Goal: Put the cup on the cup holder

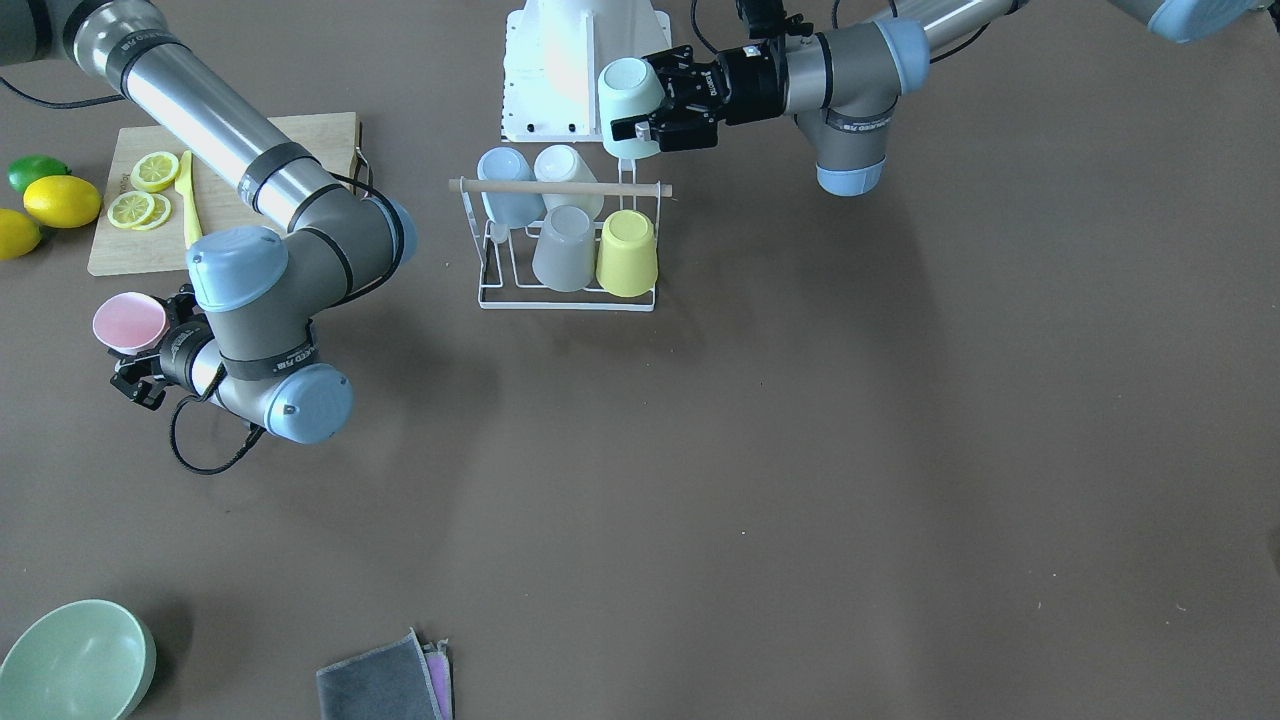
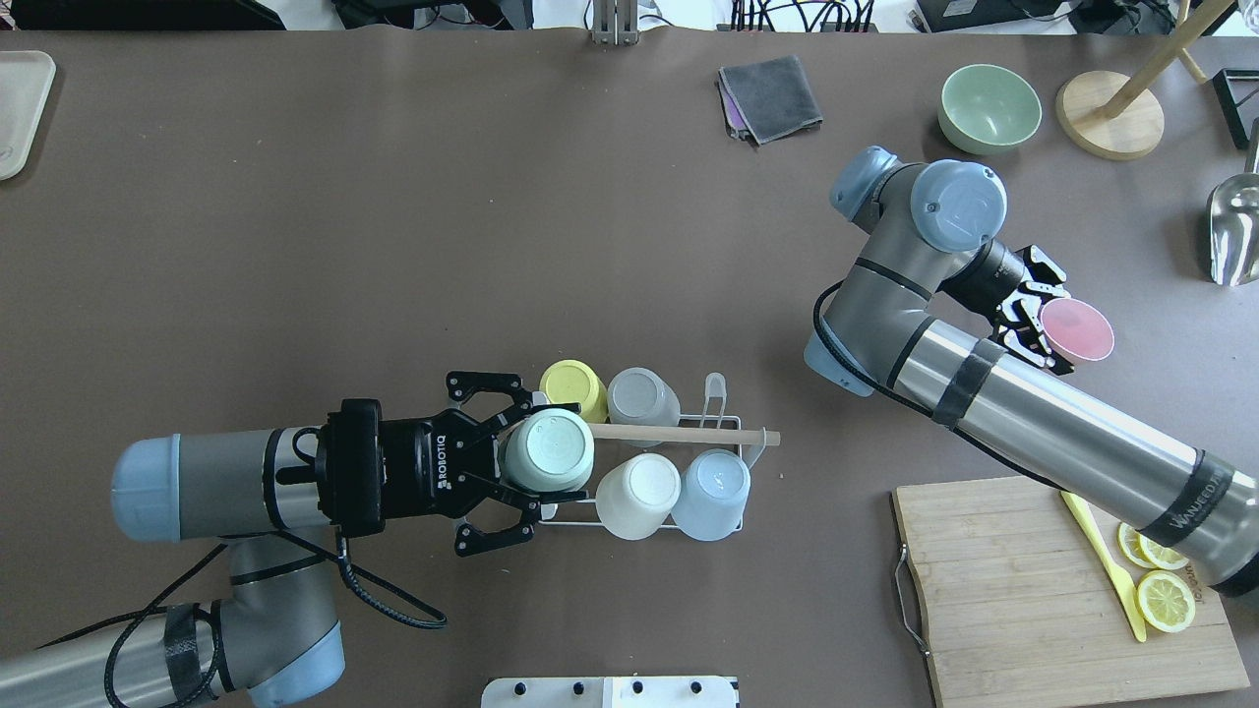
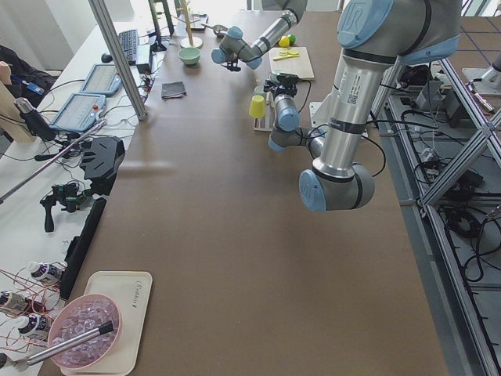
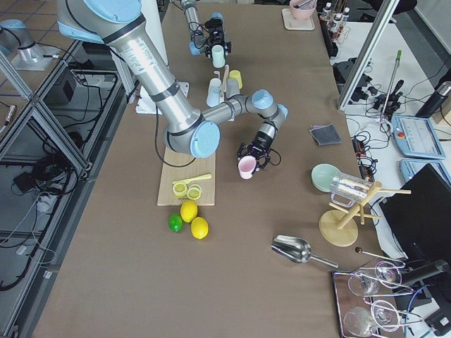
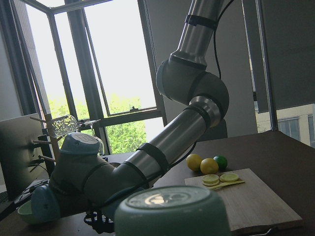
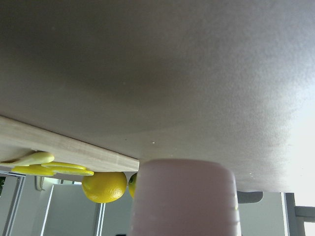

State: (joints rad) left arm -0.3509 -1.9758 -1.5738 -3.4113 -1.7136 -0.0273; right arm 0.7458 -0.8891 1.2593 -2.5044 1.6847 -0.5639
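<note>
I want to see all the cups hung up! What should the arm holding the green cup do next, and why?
Probably lower it straight down. The left gripper holds the mint cup upside down, above the cup holder's end beside the white cup, where a prong spot looks free. The right gripper's pink cup can wait.

Robotics lab: long brown table (image 3: 235,235) w/ big UR5e arm (image 3: 348,102), alu frame post (image 3: 120,59), teach pendants (image 3: 78,113) & cables along side bench, tall windows (image 5: 118,64).
</note>
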